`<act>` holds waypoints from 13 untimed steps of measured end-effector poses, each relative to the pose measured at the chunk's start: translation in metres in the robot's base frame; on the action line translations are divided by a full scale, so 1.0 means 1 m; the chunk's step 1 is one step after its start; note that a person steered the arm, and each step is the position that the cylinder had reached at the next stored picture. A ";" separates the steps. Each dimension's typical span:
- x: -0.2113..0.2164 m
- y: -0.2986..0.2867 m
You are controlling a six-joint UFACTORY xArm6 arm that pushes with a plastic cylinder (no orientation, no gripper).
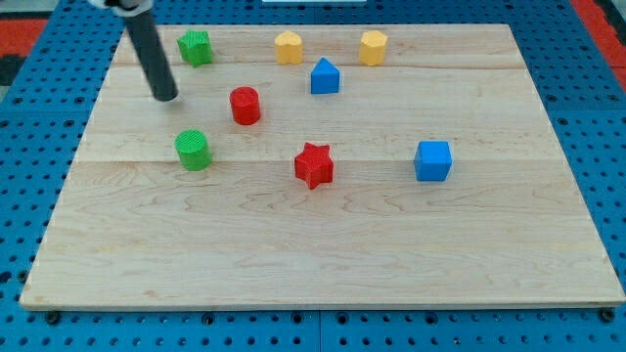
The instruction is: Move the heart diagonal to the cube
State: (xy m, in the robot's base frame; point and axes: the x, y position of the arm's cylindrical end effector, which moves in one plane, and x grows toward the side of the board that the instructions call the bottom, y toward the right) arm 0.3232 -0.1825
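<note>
Desk (323, 244), wooden: yellow heart (288, 47) at the view's top centre, blue cube (432, 160) well apart toward the view's right. Also a yellow hexagon block (373, 47), blue house-shaped block (325, 76), red cylinder (245, 106), red star (314, 165), two green blocks (195, 47) (193, 150). No jaws fitted, nothing held; my tip (167, 97) is in motion left of the red cylinder, between the green blocks.

My tip (167, 97) is moving over the wooden board (323, 264) in the view's upper left, left of the red cylinder (245, 106) and above the green cylinder (193, 150). A green block (196, 47), its shape hard to make out, is lying near the top edge. What looks like a yellow heart (288, 47) is sitting beside a yellow hexagon (373, 47), with a blue house-shaped block (325, 76) between and below them. A red star (314, 164) is lying left of the blue cube (432, 160)
</note>
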 end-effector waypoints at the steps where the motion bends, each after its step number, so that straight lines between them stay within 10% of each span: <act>1: -0.034 0.009; 5: -0.099 0.135; 7: -0.037 0.206; 9: -0.072 0.203; 13: 0.055 0.327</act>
State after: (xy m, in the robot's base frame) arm 0.3779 0.1444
